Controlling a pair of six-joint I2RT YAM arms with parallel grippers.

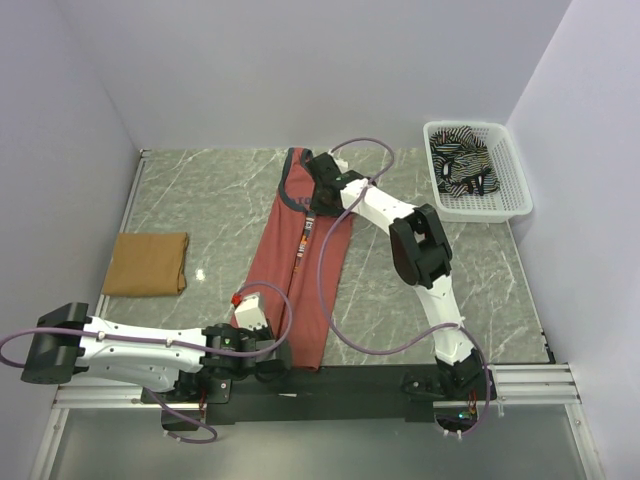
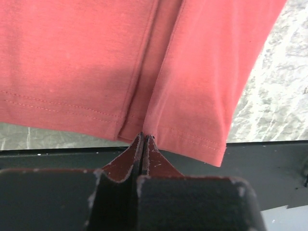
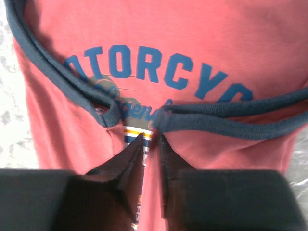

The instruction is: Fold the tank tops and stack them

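**Red top stretched between two pincers**

The brick-red tank top lay as a long, narrow strip down the middle of the worktop, folded lengthwise, its neck end towards the far edge and its hem at the near edge. The left pincer was closed tight on the hem, a sliver of red cloth caught between its fingers. At the neck end the right pincer sat low over the dark blue trim, just below the blue chest lettering. Its fingers stood narrowly parted (cloth and a striped label showed through the gap), and no pinch on the fabric could be made out.

The mustard-tan tank top rested folded into a flat square near the left edge. The striped tank top was bunched inside the white mesh basket at the far right corner.
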